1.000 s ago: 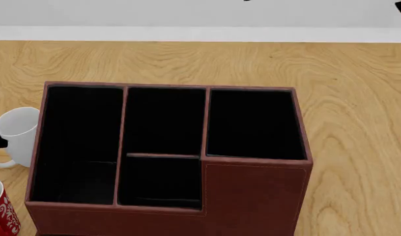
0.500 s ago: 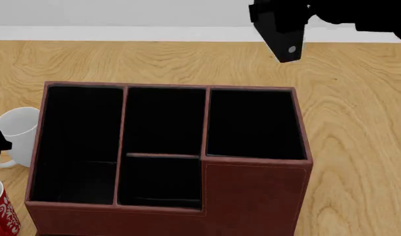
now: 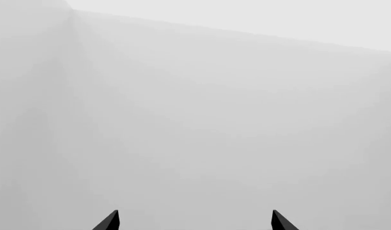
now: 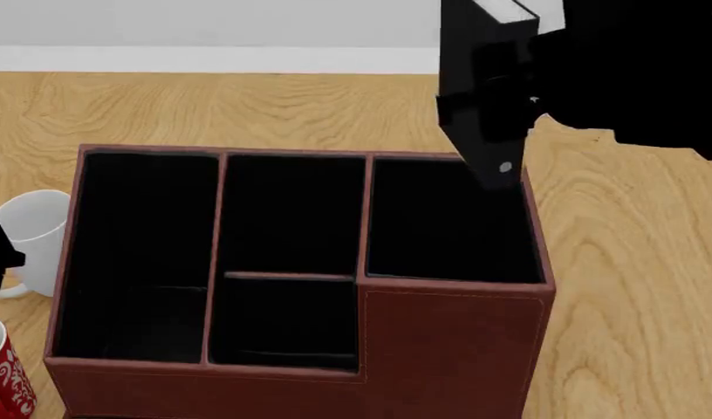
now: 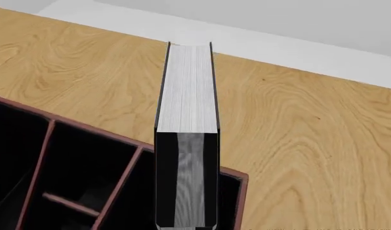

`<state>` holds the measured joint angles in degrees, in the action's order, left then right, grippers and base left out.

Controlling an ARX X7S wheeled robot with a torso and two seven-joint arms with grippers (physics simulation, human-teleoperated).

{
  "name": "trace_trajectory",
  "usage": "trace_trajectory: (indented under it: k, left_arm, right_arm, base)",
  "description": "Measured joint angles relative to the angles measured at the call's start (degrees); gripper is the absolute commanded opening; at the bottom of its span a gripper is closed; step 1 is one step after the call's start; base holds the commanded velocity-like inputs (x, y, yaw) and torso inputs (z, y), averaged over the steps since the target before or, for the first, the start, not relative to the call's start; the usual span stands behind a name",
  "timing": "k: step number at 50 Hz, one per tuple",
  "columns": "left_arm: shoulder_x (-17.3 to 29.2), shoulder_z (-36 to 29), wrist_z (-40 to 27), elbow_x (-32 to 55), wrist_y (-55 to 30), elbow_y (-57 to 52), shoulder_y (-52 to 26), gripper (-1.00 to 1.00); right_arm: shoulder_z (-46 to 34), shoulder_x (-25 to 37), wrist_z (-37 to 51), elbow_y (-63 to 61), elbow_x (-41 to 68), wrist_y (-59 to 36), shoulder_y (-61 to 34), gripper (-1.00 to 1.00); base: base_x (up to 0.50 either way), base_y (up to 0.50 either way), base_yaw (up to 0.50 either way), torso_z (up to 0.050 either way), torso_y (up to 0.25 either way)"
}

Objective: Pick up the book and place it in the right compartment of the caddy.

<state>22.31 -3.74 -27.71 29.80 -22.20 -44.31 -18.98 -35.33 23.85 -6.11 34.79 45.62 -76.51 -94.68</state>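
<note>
The right gripper (image 4: 496, 87) grips the book (image 5: 189, 96), which hangs over the caddy's (image 4: 449, 349) right compartment (image 4: 449, 227) at its 1 o'clock corner. The left gripper (image 3: 194, 221) is spread, holding nothing.

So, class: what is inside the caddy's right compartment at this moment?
Only black lining shows inside the right compartment of the caddy. The book, held by the right hand, hangs over its back corner and covers that part.

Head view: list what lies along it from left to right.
red mug → white mug → caddy, its long narrow section, two middle sections, then the right compartment → book in the right gripper.
</note>
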Motion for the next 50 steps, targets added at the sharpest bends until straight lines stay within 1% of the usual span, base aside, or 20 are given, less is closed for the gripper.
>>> trace_trajectory:
  k: [33,50]
  left_arm:
    - [0.9,-0.1,-0.8,0.2,-0.1,-0.3,-0.1,1.0]
    - [1.2,-0.2,-1.2,0.2,0.0,-0.4,0.2,1.0]
  right_arm:
    - [2.7,1.2,2.8,-7.0,4.0,-0.1,9.8,-1.0]
    - [2.6,2.1,3.3,-9.6,4.9,0.9,13.8,-1.0]
  base:
    - [0.0,0.0,0.0,0.0,0.001]
    - [0.0,0.0,0.0,0.0,0.001]
